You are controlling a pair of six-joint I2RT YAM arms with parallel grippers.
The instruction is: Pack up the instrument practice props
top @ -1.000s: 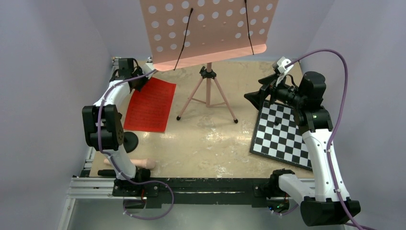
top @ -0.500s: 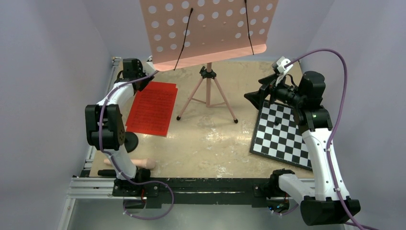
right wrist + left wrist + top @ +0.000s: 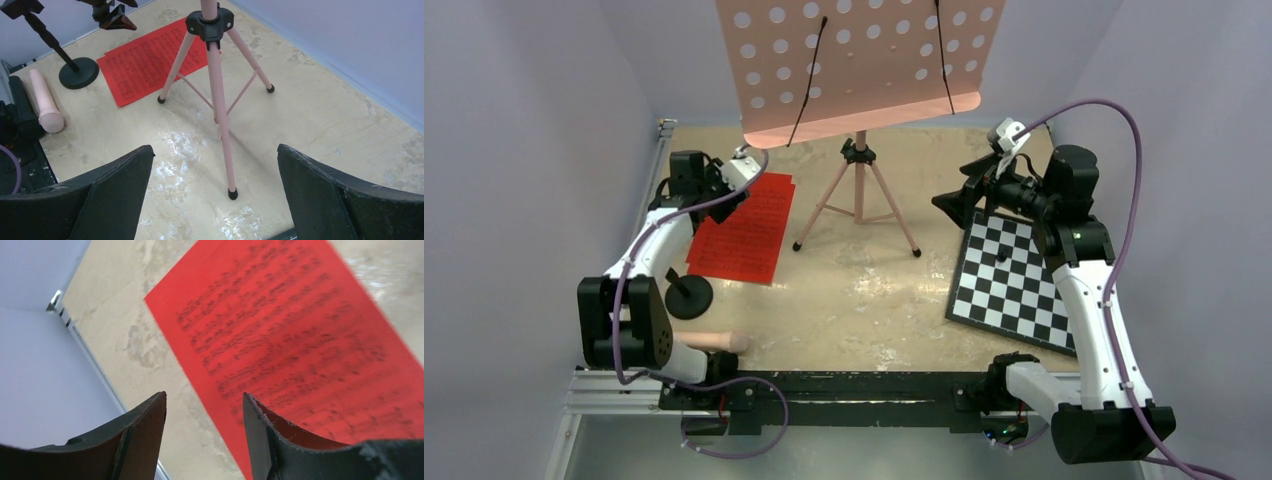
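Instrument practice props lay scattered over the counter (image 3: 864,300), none of them packed, and no box or bag for them was in view. Largest was the pink music stand (image 3: 860,60), upright at the far middle on its tripod legs (image 3: 215,75), with its perforated desk bare. The right tool (image 3: 215,150) hung over the far corner of the checkerboard (image 3: 1014,280), its jaws spread wide and holding nothing, facing the tripod from well apart.

Next in size, the red sheet-music pages (image 3: 744,228) lay flat on the counter left of the tripod, seemingly more than one sheet, slightly fanned. The left tool (image 3: 204,405) hung over their left long edge with its jaws spread and empty, one finger above the red paper and the other above bare counter. Whether it touched the paper could not be told.

Nearer the arms stood the black round base (image 3: 689,297) with a thin upright post, just beside the pages' near corner. The pink rod (image 3: 719,342) lay on its side at the near edge. A black cylinder (image 3: 20,107) lay alongside it, probably the microphone.

The step in hand looked like the left arm's approach to the pages. Flat paper gives little to pinch, so the next move would likely call for lowering one finger to the counter beside the edge and getting under the sheets before closing, taking care to gather all of them.
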